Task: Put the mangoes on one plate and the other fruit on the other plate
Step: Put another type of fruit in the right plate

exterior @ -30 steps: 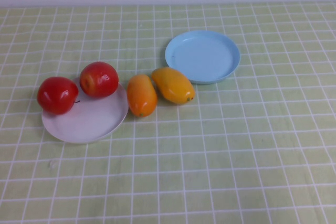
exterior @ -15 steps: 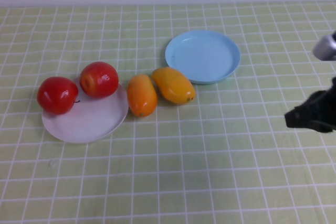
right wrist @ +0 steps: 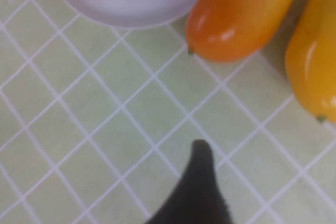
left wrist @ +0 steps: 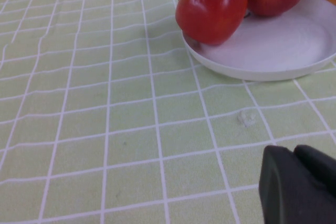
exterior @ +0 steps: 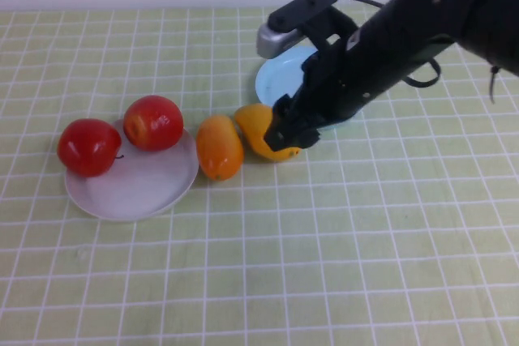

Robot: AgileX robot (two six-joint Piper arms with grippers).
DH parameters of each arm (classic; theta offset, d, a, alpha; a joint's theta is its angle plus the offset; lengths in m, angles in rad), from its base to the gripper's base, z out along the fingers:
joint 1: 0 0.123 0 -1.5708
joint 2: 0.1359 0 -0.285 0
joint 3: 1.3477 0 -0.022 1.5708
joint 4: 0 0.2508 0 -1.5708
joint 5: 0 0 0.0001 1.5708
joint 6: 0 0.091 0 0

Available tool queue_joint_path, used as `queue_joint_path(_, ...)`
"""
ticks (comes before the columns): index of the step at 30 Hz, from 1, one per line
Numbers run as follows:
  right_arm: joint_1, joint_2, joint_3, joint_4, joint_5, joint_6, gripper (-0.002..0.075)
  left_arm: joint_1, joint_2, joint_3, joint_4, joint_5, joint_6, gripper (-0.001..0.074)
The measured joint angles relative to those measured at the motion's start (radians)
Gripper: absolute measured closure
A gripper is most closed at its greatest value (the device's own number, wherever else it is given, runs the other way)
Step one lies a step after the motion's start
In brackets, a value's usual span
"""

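Observation:
Two red apples [exterior: 88,147] [exterior: 152,122] rest on the far-left rim of the white plate [exterior: 138,192]. The deeper orange mango [exterior: 219,147] lies on the cloth just right of that plate, and the yellower mango [exterior: 253,125] lies beside it. My right gripper [exterior: 285,134] hangs open over the near end of the yellower mango; the arm covers most of the light blue plate [exterior: 274,79]. In the right wrist view one fingertip [right wrist: 202,153] shows above the cloth, near both mangoes [right wrist: 241,14] [right wrist: 315,56]. My left gripper [left wrist: 294,156] is shut and holds nothing, low over the cloth near the white plate [left wrist: 283,45].
A green checked cloth [exterior: 365,241] covers the whole table. A pale wall runs along the far edge. The left arm is out of the high view.
The right arm has swept in from the right edge, across the blue plate, and its gripper now hangs over the yellower mango. The fruit and plates have not moved.

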Motion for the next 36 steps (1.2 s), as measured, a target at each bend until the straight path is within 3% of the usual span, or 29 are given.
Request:
queue_joint_path(3, 0.021, 0.099, -0.114, -0.023, -0.028, -0.006, 0.0123, 0.0, 0.0, 0.0, 0.0, 0.0, 0.0, 0.0731)
queue_joint_path(6, 0.023, 0.188, -0.203, -0.039, -0.057, -0.007, 0.0085, 0.0, 0.0, 0.0, 0.0, 0.0, 0.0, 0.0731)
queue_joint_path(18, 0.023, 0.475, -0.465, -0.181, -0.091, 0.084, 0.0085, 0.0, 0.0, 0.0, 0.0, 0.0, 0.0, 0.0731)
queue_joint_path(36, 0.023, 0.55, -0.495, -0.208, -0.096, 0.089, 0.0169, 0.0, 0.0, 0.0, 0.0, 0.0, 0.0, 0.0731)
